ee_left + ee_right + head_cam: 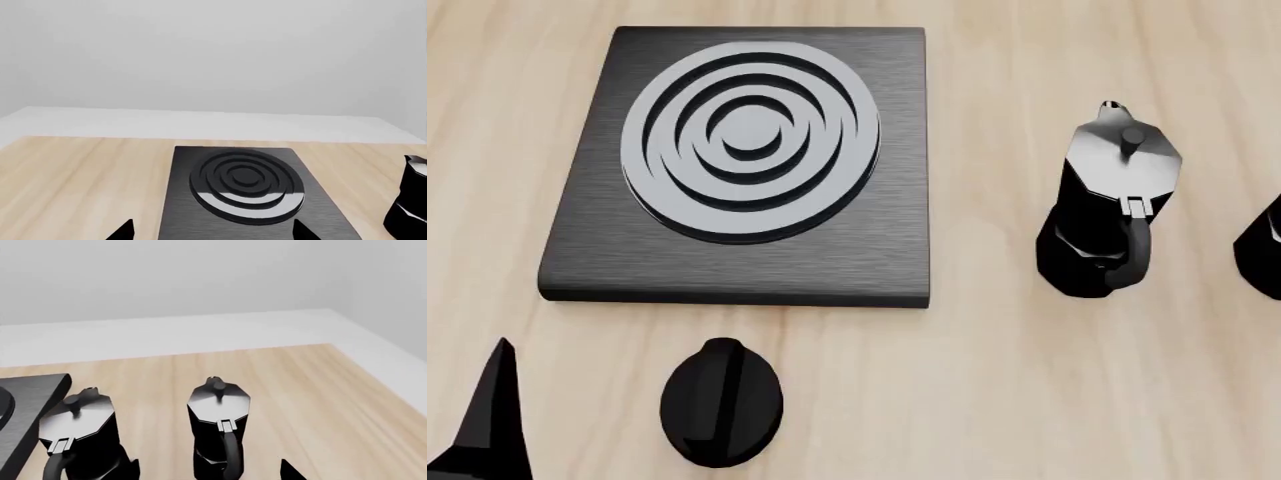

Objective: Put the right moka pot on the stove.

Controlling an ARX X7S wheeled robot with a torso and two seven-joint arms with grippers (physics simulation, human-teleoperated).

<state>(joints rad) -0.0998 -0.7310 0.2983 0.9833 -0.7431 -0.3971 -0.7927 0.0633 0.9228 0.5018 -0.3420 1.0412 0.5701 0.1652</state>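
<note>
Black and glossy, the right moka pot (219,427) stands upright on the pale wooden table (300,390), lid shut so nothing inside can be seen; in the head view only a sliver of it (1264,250) shows at the frame's right edge. Its long axis is vertical, and its curved handle faces the robot. Just beside it on the stove side stands the other moka pot (1108,205), likewise upright with its lid closed. Both pots sit apart from the stove (747,165), whose burner rings carry nothing. An oval black knob (721,402) lies near the stove's near edge. The right gripper (210,470) hovers before the right moka pot, fingers spread and touching nothing. The left gripper (213,231) is likewise parted and unloaded.
</note>
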